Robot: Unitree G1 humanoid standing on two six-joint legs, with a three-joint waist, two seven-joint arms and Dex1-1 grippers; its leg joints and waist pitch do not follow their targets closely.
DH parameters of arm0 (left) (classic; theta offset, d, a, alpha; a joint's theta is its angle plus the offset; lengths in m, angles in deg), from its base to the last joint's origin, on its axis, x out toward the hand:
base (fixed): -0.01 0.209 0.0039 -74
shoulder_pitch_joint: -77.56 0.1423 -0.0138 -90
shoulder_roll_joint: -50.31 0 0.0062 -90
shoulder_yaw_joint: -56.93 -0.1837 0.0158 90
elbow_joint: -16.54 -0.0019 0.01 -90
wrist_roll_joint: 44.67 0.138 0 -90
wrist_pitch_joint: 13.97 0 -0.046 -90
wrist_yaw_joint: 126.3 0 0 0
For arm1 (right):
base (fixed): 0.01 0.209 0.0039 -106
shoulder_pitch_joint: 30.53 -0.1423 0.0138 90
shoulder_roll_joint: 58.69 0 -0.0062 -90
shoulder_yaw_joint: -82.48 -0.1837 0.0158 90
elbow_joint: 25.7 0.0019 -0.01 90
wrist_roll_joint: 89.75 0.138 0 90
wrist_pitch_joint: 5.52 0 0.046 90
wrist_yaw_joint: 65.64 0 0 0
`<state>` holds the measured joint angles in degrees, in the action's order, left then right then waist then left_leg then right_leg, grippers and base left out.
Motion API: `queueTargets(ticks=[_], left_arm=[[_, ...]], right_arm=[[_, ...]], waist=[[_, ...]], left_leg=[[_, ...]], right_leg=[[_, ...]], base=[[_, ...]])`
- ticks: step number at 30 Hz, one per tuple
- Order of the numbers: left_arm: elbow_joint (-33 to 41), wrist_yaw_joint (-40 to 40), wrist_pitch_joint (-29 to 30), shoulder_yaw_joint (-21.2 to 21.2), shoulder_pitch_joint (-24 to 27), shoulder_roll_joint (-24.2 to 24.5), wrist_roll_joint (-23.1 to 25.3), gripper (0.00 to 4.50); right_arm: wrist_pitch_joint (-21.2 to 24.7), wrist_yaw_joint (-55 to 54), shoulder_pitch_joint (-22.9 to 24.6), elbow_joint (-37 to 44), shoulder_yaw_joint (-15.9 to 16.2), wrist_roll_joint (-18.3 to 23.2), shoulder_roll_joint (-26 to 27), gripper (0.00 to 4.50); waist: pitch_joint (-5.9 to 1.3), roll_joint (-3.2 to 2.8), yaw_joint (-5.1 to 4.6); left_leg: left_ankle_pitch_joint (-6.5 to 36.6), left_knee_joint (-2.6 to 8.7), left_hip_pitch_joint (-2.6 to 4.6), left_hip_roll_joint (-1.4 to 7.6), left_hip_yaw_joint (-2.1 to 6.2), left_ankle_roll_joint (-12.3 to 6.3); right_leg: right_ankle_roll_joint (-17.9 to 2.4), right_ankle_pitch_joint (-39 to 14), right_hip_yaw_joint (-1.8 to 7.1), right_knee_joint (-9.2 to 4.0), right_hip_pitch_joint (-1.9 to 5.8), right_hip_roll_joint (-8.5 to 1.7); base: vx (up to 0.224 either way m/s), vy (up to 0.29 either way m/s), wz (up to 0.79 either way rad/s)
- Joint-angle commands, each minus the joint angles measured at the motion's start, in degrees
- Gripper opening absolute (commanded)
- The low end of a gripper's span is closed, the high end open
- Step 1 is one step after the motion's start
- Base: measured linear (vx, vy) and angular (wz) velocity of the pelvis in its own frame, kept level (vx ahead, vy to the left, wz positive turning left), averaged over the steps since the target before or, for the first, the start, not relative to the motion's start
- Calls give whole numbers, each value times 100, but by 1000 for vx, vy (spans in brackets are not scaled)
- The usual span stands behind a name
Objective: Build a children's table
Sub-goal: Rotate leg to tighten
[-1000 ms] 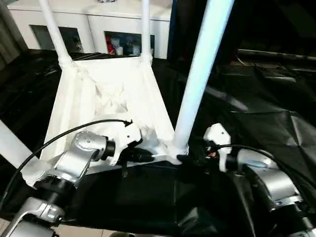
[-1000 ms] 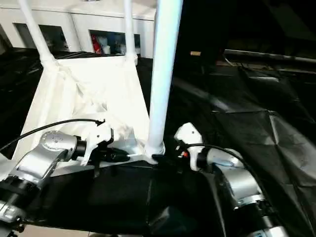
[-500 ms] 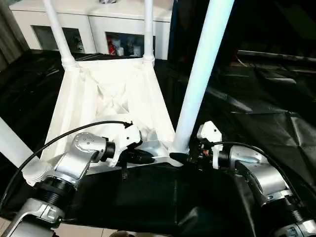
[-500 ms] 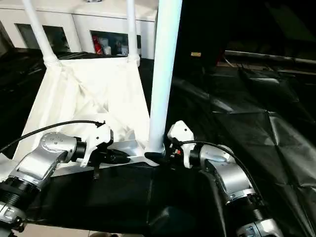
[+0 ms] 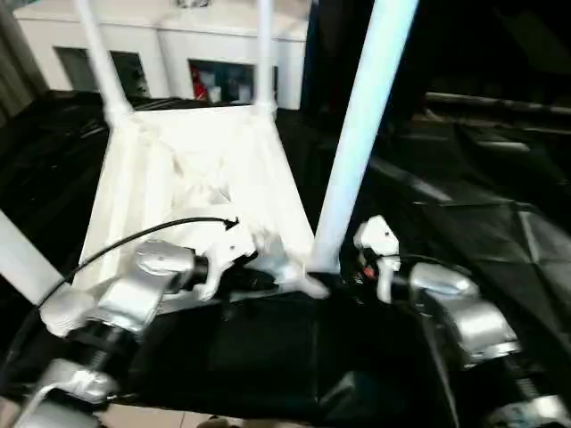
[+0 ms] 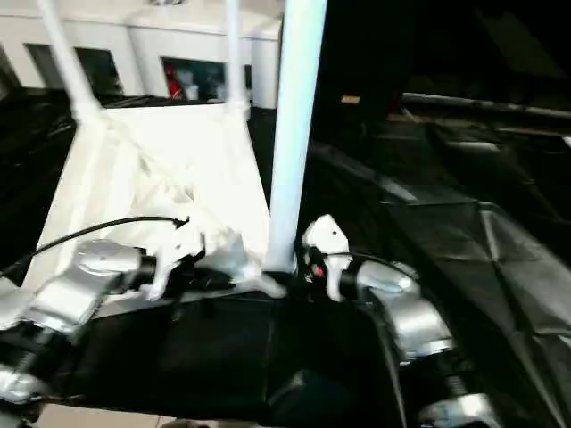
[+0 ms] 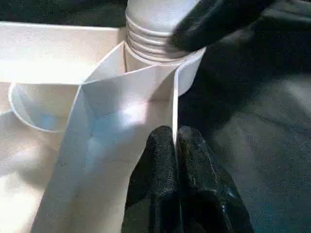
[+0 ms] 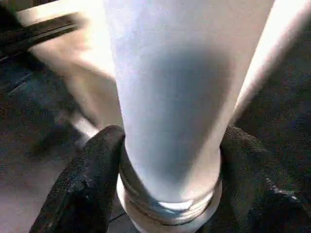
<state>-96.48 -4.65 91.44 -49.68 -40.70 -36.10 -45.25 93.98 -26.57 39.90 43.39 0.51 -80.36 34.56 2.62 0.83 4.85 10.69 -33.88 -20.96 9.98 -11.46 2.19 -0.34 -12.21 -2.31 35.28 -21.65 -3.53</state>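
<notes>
**Both claws on the near corner of the upturned children's table**

We see the children's table (image 5: 192, 169) lying upside down on the black-covered table (image 5: 500, 223), legs up. Two far legs (image 5: 98, 58) (image 5: 264, 49) stand in the far corner sockets. Near leg (image 5: 357, 134) stands upright in the near right corner socket (image 7: 187, 73). We see our right claw (image 8: 165, 184) closed around the base of that leg, one black finger (image 8: 92, 179) on each side, touching it. Our left claw (image 7: 175, 160) is pinched narrow on the thin rim wall (image 7: 146, 97) just beside the same socket, fingers pressed together on the edge. White cabinets (image 5: 178, 45) sit behind the table.
</notes>
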Motion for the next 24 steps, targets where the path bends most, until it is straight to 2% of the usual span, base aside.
queueTargets(ticks=[1,2,3,4,6,7,11,12,13,15,16,17,18,20,22,23,24], left_arm=[[-190,429,111,-165,3,-346,69,0],[-259,652,142,-170,-56,-523,119,0],[-346,901,166,-172,-123,-716,170,0],[-434,1078,181,-187,-192,-878,210,0],[-679,1556,105,-223,-353,-1205,346,0],[-730,1622,74,-222,-389,-1250,361,0],[-900,1861,-98,-150,-484,-1370,440,0],[-833,1750,-135,-130,-451,-1326,425,0],[-756,1637,-144,-137,-414,-1273,402,0],[-633,1483,-118,-143,-347,-1184,365,0],[-595,1390,-140,-136,-317,-1138,357,0],[-548,1288,-145,-131,-280,-1084,342,0],[-486,1173,-112,-120,-240,-1003,317,0],[-330,826,-129,-118,-141,-794,211,0],[-180,378,-152,-102,-43,-543,55,0],[-123,186,-184,-92,0,-440,-11,0],[-58,-18,-199,-83,45,-320,-74,0]], right_arm=[[207,-810,84,-192,-126,-137,231,268],[243,-1180,89,-204,-161,-229,382,267],[247,-1513,99,-208,-162,-331,540,267],[187,-1833,88,-233,-131,-476,670,267],[137,-2409,21,-377,-39,-706,987,267],[98,-2492,2,-407,-41,-714,1054,267],[-129,-2438,-59,-473,-3,-709,1278,267],[-263,-2226,-82,-404,-26,-584,1288,323],[-321,-2074,-97,-351,-22,-518,1251,323],[-343,-1853,-110,-267,-11,-442,1180,339],[-328,-1776,-125,-228,-16,-432,1136,347],[-306,-1652,-138,-183,3,-404,1072,359],[-229,-1406,-151,-112,46,-341,961,378],[-83,-766,-121,101,214,-253,617,380],[68,21,-29,367,327,-78,207,383],[106,314,13,464,344,-8,47,383],[163,628,48,556,348,82,-128,383]], waist=[[-254,18,-36],[-258,-9,-34],[-246,6,-49],[-258,-33,-51],[-249,-12,-54],[-263,-13,-46],[-267,-21,-36],[-267,-16,-29],[-271,1,-29],[-279,-10,-28],[-276,18,-38],[-281,4,-37],[-287,30,-36],[-297,19,-17],[-289,57,-28],[-310,49,-4],[-301,64,-4]], left_leg=[[1621,473,130,367,221,212],[1624,479,130,365,223,221],[1702,482,148,362,218,243],[1724,478,163,361,219,284],[1780,478,176,345,209,303],[1770,481,162,342,222,285],[1763,492,149,349,217,188],[1753,490,138,351,218,136],[1731,495,128,354,221,119],[1611,497,94,357,226,81],[1579,500,83,357,221,54],[1498,495,83,357,217,18],[1447,487,69,353,212,-3],[1247,469,58,359,204,-94],[1147,464,27,349,195,-172],[1037,439,37,354,192,-228],[973,434,46,357,177,-290]], right_leg=[[-1009,-2035,281,-532,122,-547],[-975,-2035,283,-536,118,-541],[-916,-2070,285,-557,85,-518],[-896,-2111,298,-568,60,-532],[-854,-2115,305,-591,33,-511],[-828,-2117,304,-589,61,-528],[-793,-1862,301,-584,60,-510],[-795,-1890,307,-583,68,-532],[-785,-1899,300,-583,80,-533],[-789,-1785,298,-564,108,-538],[-787,-1756,295,-565,110,-530],[-820,-1693,294,-557,104,-531],[-831,-1640,291,-549,126,-531],[-881,-1348,289,-512,142,-518],[-913,-1251,285,-498,159,-518],[-920,-1151,286,-481,172,-523],[-966,-1029,288,-478,156,-509]], base=[[0,0,0],[0,0,0],[0,0,0],[0,0,0],[0,0,0],[0,0,0],[0,0,0],[0,0,0],[0,0,0],[0,0,0],[0,0,0],[0,0,0],[0,0,0],[0,0,0],[0,0,0],[0,0,0],[0,0,0]])
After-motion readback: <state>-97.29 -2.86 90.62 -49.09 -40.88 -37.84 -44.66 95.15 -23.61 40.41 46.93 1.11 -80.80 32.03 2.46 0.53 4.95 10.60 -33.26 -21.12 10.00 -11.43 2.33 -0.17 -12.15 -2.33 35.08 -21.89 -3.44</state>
